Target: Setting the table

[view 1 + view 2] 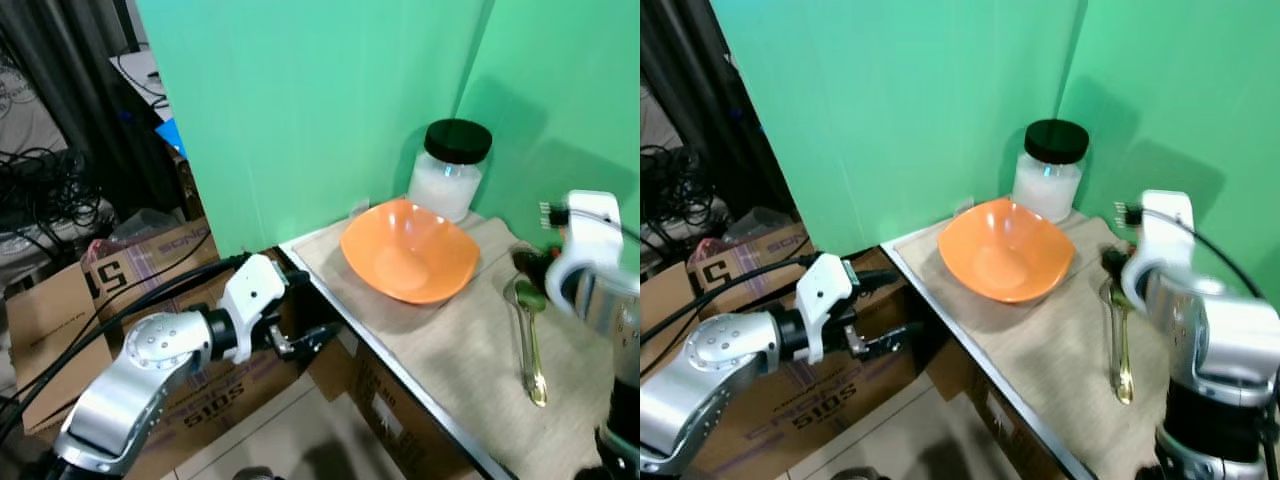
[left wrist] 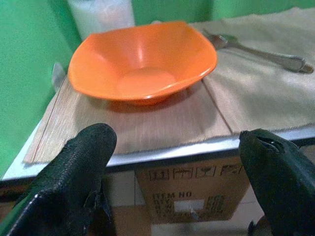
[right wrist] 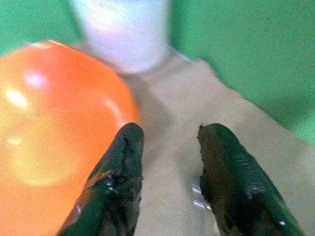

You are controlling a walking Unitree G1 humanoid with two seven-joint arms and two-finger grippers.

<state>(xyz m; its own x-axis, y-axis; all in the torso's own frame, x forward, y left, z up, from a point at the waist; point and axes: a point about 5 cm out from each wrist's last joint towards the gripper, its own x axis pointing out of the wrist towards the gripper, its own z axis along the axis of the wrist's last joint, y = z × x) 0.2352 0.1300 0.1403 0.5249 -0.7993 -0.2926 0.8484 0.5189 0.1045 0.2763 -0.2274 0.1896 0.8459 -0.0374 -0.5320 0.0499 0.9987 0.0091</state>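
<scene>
Orange bowl (image 3: 49,132) just beside right pincer (image 3: 167,162), fingers apart

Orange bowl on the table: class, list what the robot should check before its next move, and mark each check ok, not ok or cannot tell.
1. Square-rimmed orange plastic bowl upright on beige cloth mat: ok.
2. Bowl empty: ok.
3. Left gripper open, facing bowl from beyond table edge: ok.
4. Right gripper open, holding nothing: ok.
5. Metal spoon lying apart from bowl: ok.
6. Black-lidded white jar touching bowl: cannot tell.
</scene>
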